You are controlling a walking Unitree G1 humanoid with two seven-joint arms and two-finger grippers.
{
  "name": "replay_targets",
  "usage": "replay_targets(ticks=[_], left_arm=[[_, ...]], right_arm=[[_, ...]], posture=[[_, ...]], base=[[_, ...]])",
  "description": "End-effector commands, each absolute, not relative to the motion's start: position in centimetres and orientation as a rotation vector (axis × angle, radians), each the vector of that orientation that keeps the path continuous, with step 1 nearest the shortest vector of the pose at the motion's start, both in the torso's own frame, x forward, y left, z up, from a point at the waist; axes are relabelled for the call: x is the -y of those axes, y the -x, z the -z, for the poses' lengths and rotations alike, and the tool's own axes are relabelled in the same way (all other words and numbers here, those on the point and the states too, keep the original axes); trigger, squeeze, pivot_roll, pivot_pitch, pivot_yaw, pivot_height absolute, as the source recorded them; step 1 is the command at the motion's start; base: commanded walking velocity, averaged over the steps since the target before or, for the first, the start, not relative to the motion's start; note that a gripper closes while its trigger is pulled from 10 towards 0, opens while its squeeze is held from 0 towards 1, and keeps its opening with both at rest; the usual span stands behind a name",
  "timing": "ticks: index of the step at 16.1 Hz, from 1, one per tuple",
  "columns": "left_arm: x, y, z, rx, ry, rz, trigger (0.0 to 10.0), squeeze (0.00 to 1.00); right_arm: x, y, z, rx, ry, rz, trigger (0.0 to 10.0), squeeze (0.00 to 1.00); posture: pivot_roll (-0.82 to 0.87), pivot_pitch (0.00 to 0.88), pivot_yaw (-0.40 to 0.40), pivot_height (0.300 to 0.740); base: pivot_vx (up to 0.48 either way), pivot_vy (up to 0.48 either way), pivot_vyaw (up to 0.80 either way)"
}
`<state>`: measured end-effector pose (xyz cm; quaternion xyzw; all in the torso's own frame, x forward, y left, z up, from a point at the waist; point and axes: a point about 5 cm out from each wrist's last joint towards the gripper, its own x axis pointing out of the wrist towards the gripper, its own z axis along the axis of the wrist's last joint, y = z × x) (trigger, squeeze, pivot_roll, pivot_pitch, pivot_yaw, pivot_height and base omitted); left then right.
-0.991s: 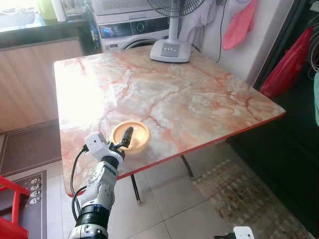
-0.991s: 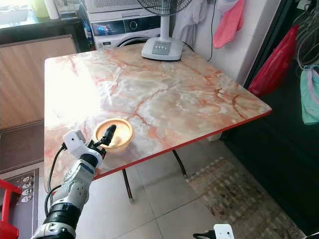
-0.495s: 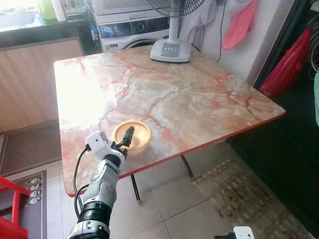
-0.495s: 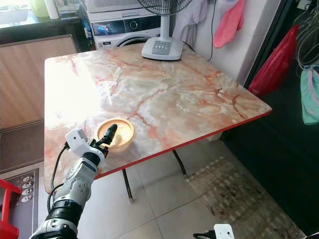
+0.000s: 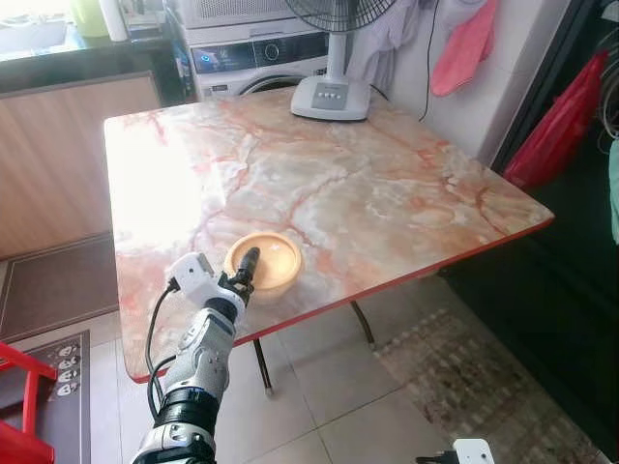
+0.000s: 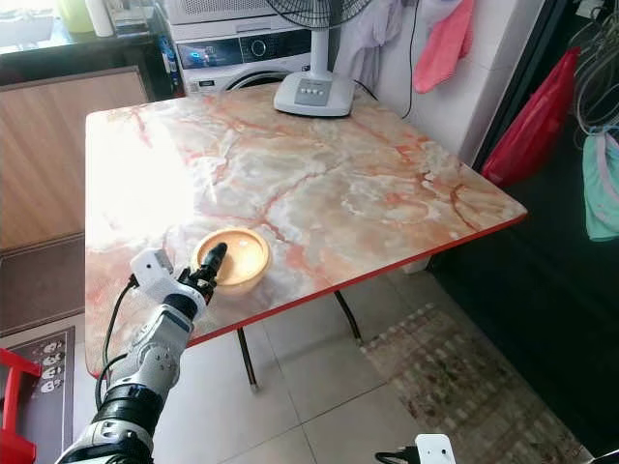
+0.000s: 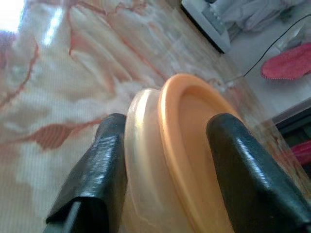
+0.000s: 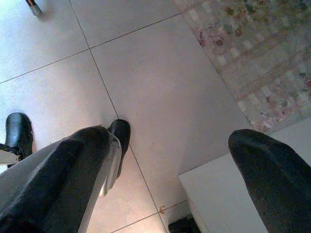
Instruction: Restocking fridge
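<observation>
The left gripper (image 5: 249,264) is seen at the near-left part of the marble tabletop (image 5: 329,184), its black fingers (image 7: 97,165) clamped on the orange bowl (image 5: 267,264). From the left wrist view, one finger is pressed under the bowl's pale base & the other is set on its lid, so the whole bowl is pinched between them. The bowl (image 7: 184,145) is found over the tabletop close to the front red edge, w/ its base held up off the marble.

The left arm (image 6: 155,358) is reached up from below the tabletop edge, cable looped beside it.

At the far side of the tabletop a white fan base (image 5: 332,97) is parked, well apart from the bowl. Behind it a washing machine (image 5: 256,58) is seen. A pink cloth (image 5: 464,43) is hung on the wall & a red bag (image 5: 559,126) is hung at the right.

The right gripper (image 8: 180,160) is held low over the tiled floor (image 8: 160,82), fingers spread wide w/ nothing between them; a patterned rug (image 8: 257,53) is seen near it.
</observation>
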<state>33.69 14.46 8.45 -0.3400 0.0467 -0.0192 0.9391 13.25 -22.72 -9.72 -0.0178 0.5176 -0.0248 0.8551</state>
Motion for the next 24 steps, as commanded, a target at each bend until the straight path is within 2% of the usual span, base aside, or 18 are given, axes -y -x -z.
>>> replay_targets(ticks=[1, 10, 15, 17, 18, 19, 20, 24], left_arm=[[-14.3, -33.9, -9.1, -0.064, 0.696, 0.056, 0.0, 0.0], [-14.8, -33.8, -10.1, 0.032, 0.745, 0.06, 0.0, 0.0], [-15.4, -33.4, -11.3, 0.106, 0.899, 0.06, 0.0, 0.0], [-15.1, -32.6, -12.0, 0.119, 0.913, 0.11, 0.0, 0.0], [-15.0, -32.0, -12.3, 0.121, 0.927, 0.143, 0.4, 0.0], [-14.9, -31.7, -12.4, 0.12, 0.93, 0.153, 4.1, 0.0], [-14.9, -31.0, -12.5, 0.112, 0.951, 0.162, 10.0, 0.0], [-13.8, -28.9, -12.1, 0.059, 0.991, 0.203, 10.0, 0.0]], right_arm=[[23.0, -13.2, 9.7, -1.092, 0.04, 0.062, 10.0, 0.0], [23.0, -13.0, 9.7, -1.094, 0.039, 0.063, 10.0, 0.0], [23.1, -13.0, 9.7, -1.096, 0.042, 0.062, 10.0, 0.0], [23.1, -12.9, 9.8, -1.098, 0.044, 0.064, 10.0, 0.0], [23.0, -12.8, 9.8, -1.099, 0.044, 0.063, 10.0, 0.0], [23.0, -12.8, 9.8, -1.099, 0.044, 0.063, 10.0, 0.0], [23.1, -12.7, 9.8, -1.1, 0.043, 0.063, 10.0, 0.0], [23.1, -12.5, 9.9, -1.1, 0.035, 0.081, 10.0, 0.0]], posture=[[0.02, 0.0, -0.021, 0.74], [0.02, 0.0, -0.025, 0.74], [0.02, 0.0, -0.023, 0.74], [0.02, 0.0, -0.024, 0.74], [0.02, 0.0, -0.025, 0.74], [0.02, 0.0, -0.025, 0.74], [0.02, 0.0, -0.025, 0.74], [0.03, 0.0, -0.024, 0.74]], base=[[0.0, 0.0, 0.0], [0.0, 0.0, 0.0], [0.0, 0.0, 0.0], [0.0, 0.0, 0.0], [0.0, 0.0, 0.0], [0.0, 0.0, 0.0], [0.0, 0.0, 0.0], [0.0, 0.0, 0.0]])
